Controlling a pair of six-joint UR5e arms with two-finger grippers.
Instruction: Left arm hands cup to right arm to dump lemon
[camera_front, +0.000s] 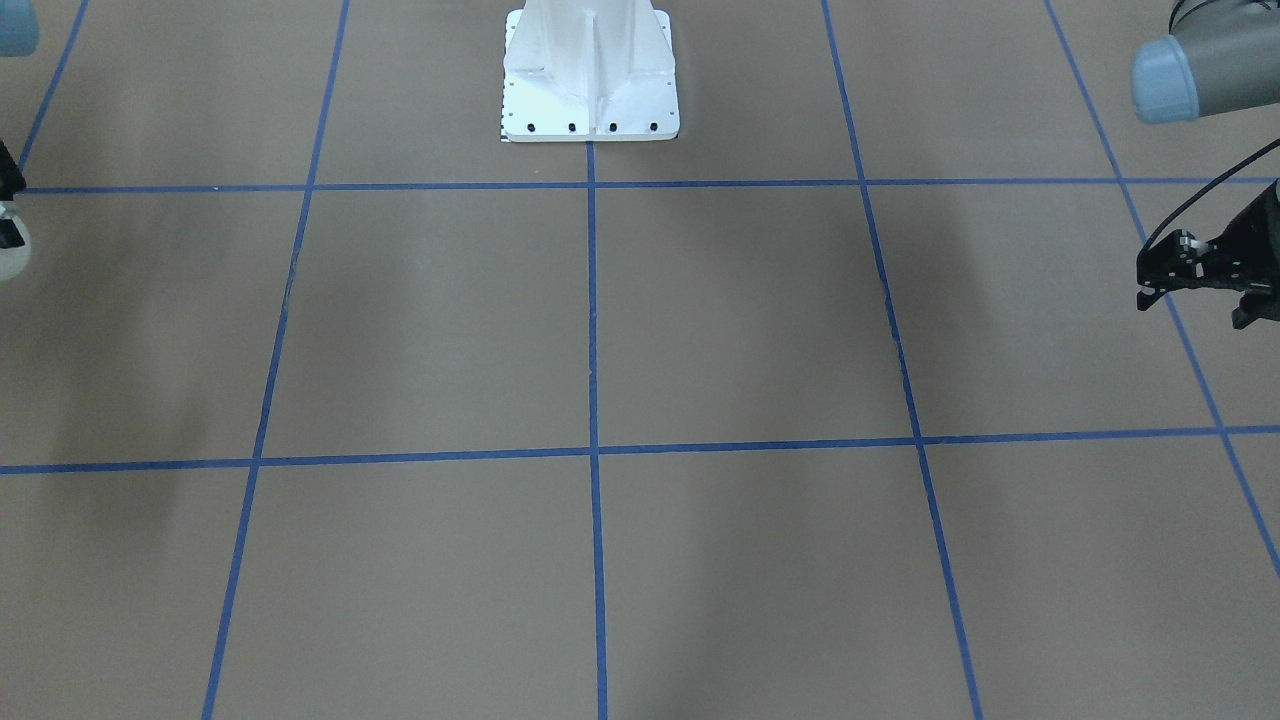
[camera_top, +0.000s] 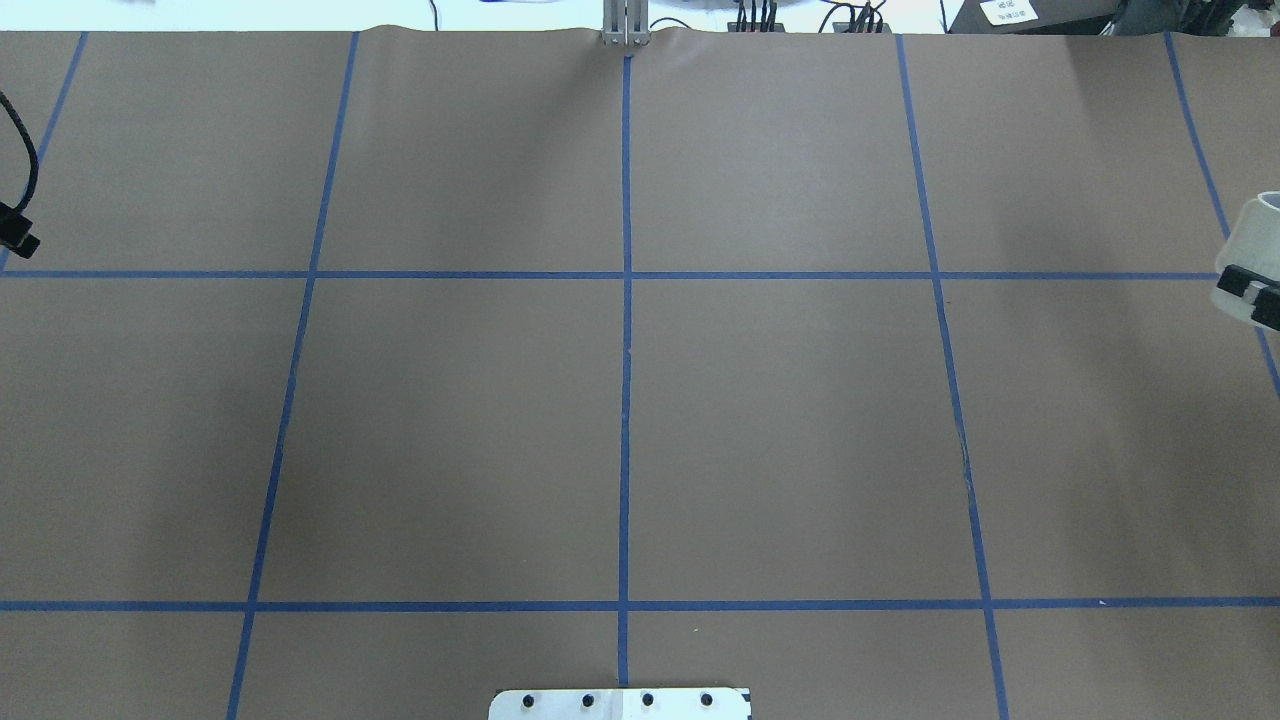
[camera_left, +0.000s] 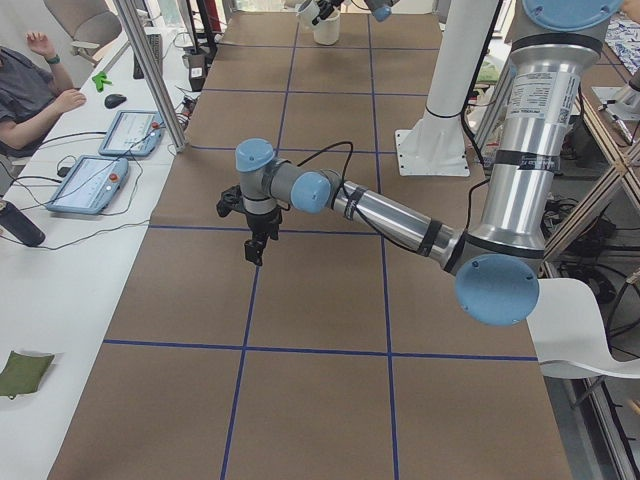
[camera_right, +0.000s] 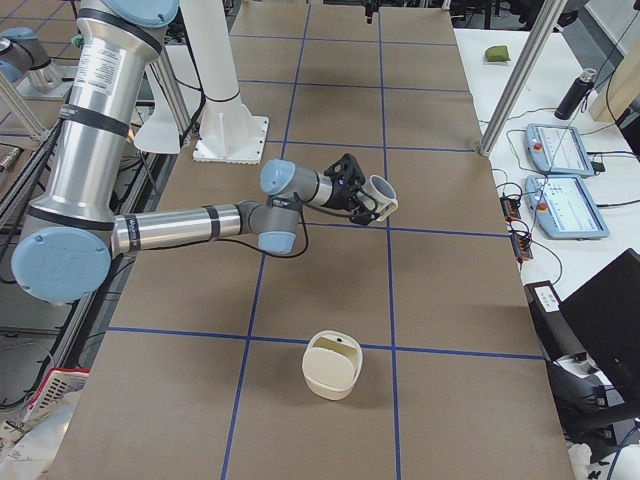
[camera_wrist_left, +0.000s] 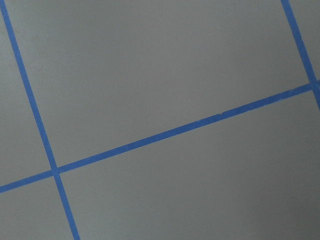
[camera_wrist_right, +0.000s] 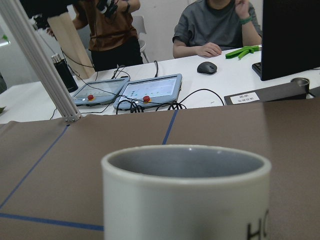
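— Brown paper covers the desk, gridded with blue tape. A white pedestal is bolted at the robot's edge. Any legible writing?

— Only on the cup. Black "HO" sits low on its side in the right wrist view, cut off by the frame edge. Body white, inside grey. A white label lies past the desk's far edge, with print too small to read.

— Cup location?

— Off the desk, held by the right arm. Its end effector is clamped on the cup wall, and the overhead view shows one pad pressed on the white side. It hangs over the robot's right end of the desk. Tilt is hard to judge.

— Left arm?

— The left arm reaches over its own end of the desk. Its end effector points down above the paper, with a black cable looping behind it. Fingers apart or together: apart, as the front view shows.

— Surroundings?

— A cream tub stands on the desk, well apart from the cup; its contents can't be made out. On the white worktop beyond are two teach pendants, a mouse, a black bottle and a black monitor. An aluminium post crosses the right wrist view's left side. A seated person is behind the worktop.
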